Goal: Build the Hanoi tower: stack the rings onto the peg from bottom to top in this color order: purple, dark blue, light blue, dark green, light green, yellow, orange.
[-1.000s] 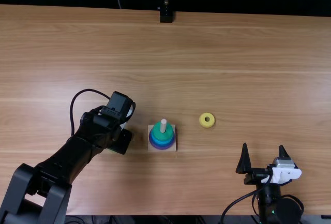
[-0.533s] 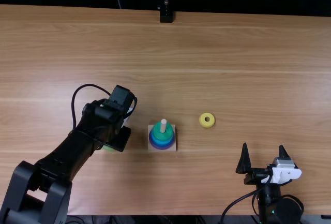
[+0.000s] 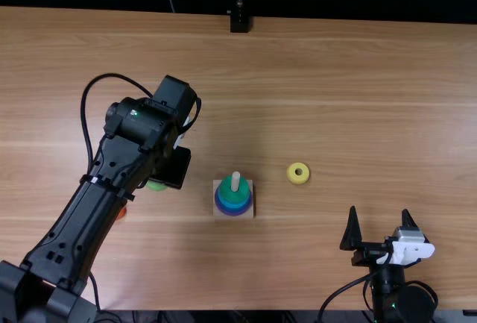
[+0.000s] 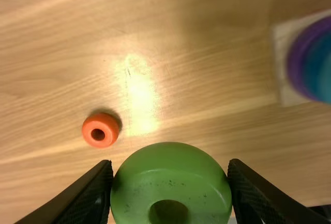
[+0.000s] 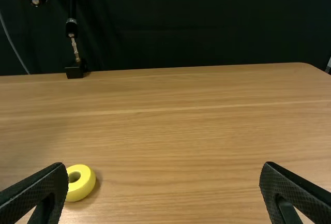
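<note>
In the top view my left gripper (image 3: 158, 180) is left of the peg (image 3: 235, 181), mostly hidden under its arm, with a bit of the light green ring (image 3: 156, 186) showing. In the left wrist view my left gripper (image 4: 170, 188) is shut on the light green ring (image 4: 173, 175), raised off the table. The peg's square base carries purple (image 3: 233, 214), blue and dark green rings (image 3: 234, 191). An orange ring (image 3: 121, 212) (image 4: 100, 130) lies at the left. The yellow ring (image 3: 298, 173) (image 5: 80, 182) lies right of the peg. My right gripper (image 3: 381, 218) (image 5: 164, 182) stands open, holding nothing.
The left arm (image 3: 89, 204) stretches over the table's left side, close to the orange ring. A black stand (image 3: 239, 22) is at the table's far edge (image 3: 335, 19). Bare wood lies beyond the peg.
The left arm has extended farther up the table, carrying the light green ring. The orange ring has come into view beside the arm. The right arm has kept still.
</note>
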{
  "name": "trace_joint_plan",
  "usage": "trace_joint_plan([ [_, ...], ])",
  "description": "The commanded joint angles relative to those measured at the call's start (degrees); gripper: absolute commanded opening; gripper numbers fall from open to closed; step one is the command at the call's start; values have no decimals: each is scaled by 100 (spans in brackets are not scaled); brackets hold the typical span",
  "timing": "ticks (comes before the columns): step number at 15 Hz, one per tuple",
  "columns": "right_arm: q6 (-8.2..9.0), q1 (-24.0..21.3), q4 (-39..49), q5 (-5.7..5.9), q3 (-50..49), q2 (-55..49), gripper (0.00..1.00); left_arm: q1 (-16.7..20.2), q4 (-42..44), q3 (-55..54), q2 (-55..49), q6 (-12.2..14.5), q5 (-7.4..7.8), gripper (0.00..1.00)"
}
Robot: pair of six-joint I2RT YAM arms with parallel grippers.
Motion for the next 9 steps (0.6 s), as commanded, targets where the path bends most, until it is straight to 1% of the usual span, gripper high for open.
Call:
trace_joint_plan([
  [1,-30,-64,-49,-20,-42,-40,100,-139,-216,510,72,-535,48,0],
  [2,-30,-64,-49,-20,-42,-40,100,-253,-353,826,116,-746,48,0],
  [4,-30,-64,-49,-20,-33,-40,100,-525,-543,1406,327,-1284,38,0],
  [5,-30,-64,-49,-20,-42,-40,100,-666,-575,1661,362,-1505,38,0],
  [7,-30,-64,-49,-9,-33,-40,100,-877,-564,1969,512,-1695,38,0],
  [9,-30,-64,-49,-20,-33,-40,100,-1123,-575,2206,635,-1727,27,0],
])
